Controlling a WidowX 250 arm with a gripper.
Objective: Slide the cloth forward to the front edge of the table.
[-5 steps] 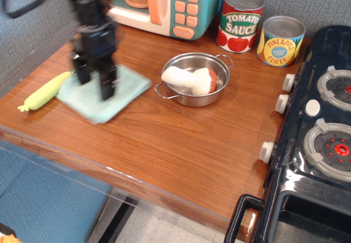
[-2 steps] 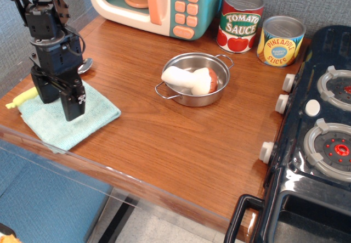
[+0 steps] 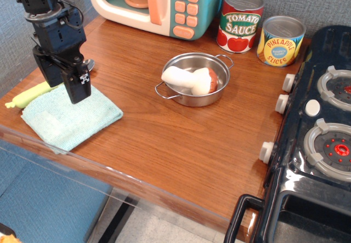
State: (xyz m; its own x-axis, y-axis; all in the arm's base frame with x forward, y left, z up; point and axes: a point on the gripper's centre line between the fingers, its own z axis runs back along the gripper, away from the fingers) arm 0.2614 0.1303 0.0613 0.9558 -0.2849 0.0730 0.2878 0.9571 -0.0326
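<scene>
The light teal cloth point(image 3: 71, 117) lies flat at the front left corner of the brown wood table point(image 3: 181, 139), its near corner at the table's front edge. My black gripper point(image 3: 64, 84) hangs just above the cloth's back part. Its two fingers point(image 3: 77, 87) stand apart and hold nothing. It looks lifted off the cloth, though I cannot be sure of the gap.
A yellow toy corn point(image 3: 26, 95) lies by the cloth's left edge. A steel pan point(image 3: 193, 80) with a toy mushroom sits mid-table. A teal toy microwave point(image 3: 159, 4) and two cans point(image 3: 239, 21) stand at the back. A black toy stove point(image 3: 318, 139) is at the right.
The cloth slid from mid-left toward the front left edge with the gripper pressing on it. Now the gripper has risen a little and the cloth stays put.
</scene>
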